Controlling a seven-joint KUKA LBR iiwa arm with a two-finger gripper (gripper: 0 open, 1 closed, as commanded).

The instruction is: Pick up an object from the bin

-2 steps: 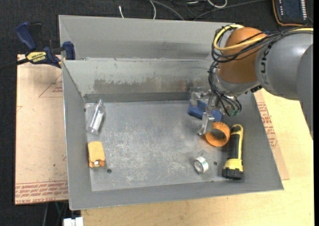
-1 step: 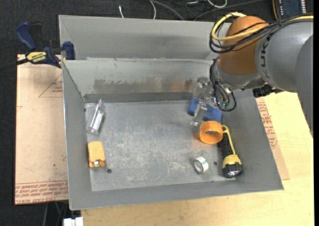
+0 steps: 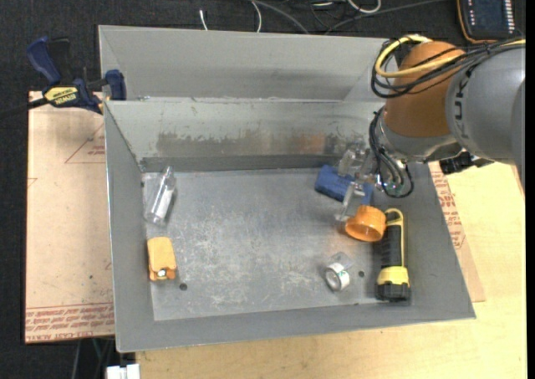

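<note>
1. Pincer [image 3: 354, 186], in the camera view, hangs low at about 2 o'clock of the grey metal bin [image 3: 251, 235], close to the back wall. I cannot tell whether it is apart or together.
2. At the pincer's 9 o'clock side lies a small blue blocky plastic piece [image 3: 331, 184], right against it. Nothing shows the piece clamped.
3. At the pincer's 6 o'clock an orange round plastic cup [image 3: 365, 224] lies on its side, just beside a black-and-yellow torch-shaped tool [image 3: 393, 257].
4. Well apart are a small silver metal ring [image 3: 337, 277] at 5 o'clock, an orange rectangular block [image 3: 160, 258] at 8 and a clear plastic piece [image 3: 159, 197] at 10.
5. I judge the step to be the reach onto the blue piece. Next comes a centred squeeze and a straight lift, clear of the cup.
</note>
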